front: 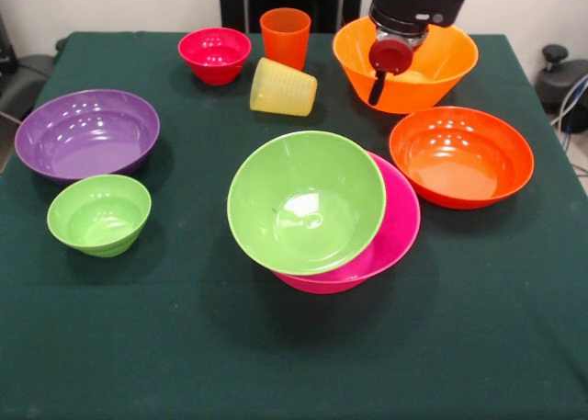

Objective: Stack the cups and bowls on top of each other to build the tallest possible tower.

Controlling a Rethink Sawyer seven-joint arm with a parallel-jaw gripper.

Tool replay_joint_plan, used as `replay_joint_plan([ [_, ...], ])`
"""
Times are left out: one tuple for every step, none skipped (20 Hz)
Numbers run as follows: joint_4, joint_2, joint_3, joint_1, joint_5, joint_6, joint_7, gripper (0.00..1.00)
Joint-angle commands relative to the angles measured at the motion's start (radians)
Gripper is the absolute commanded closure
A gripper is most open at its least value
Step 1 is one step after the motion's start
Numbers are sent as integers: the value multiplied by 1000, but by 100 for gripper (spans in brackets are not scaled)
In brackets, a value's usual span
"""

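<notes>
We see the dark green cloth-covered surface carrying everything, and near its middle the tower so far: a large glossy pink plastic bowl with a medium glossy green plastic bowl nested in it, tilted toward the camera and overhanging the pink rim. We judge that lean the main risk: anything set onto the green bowl could slide it further off and tip the nest.

The large yellow-orange plastic bowl sits at the back, with the red and black end effector hanging over its rim. We cannot tell how far it is open, nor whether it has hold of anything. A descent here could knock the bowl's wall and shove it into the large orange-red plastic bowl just beside it.

The large purple plastic bowl and the small green plastic bowl stand upright, mouths up, as does the small red plastic bowl.

The ribbed translucent orange plastic cup stands upright, long axis vertical. The ribbed translucent yellow plastic cup lies on its side, long axis roughly level, and could roll if nudged.
</notes>
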Motion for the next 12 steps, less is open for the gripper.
replay_joint_plan([
  [-14, 55, 65, -4, -17, 36, 105, 100],
  [-15, 55, 65, -5, -18, 37, 104, 100],
  [-15, 55, 64, -5, -18, 38, 103, 100],
  [-15, 54, 65, -7, -19, 39, 101, 100],
  [-15, 53, 65, -8, -20, 39, 100, 100],
  [-15, 52, 66, -10, -21, 40, 99, 100],
  [-15, 51, 67, -12, -23, 40, 97, 100],
  [-15, 46, 68, -12, -20, 42, 101, 100],
  [-15, 40, 69, -11, -17, 44, 104, 100],
  [-29, 42, 41, 13, -10, 73, 107, 100],
  [-45, 44, 9, 37, -6, 105, 110, 100],
  [-69, 41, -70, 94, -4, 158, 123, 100],
])
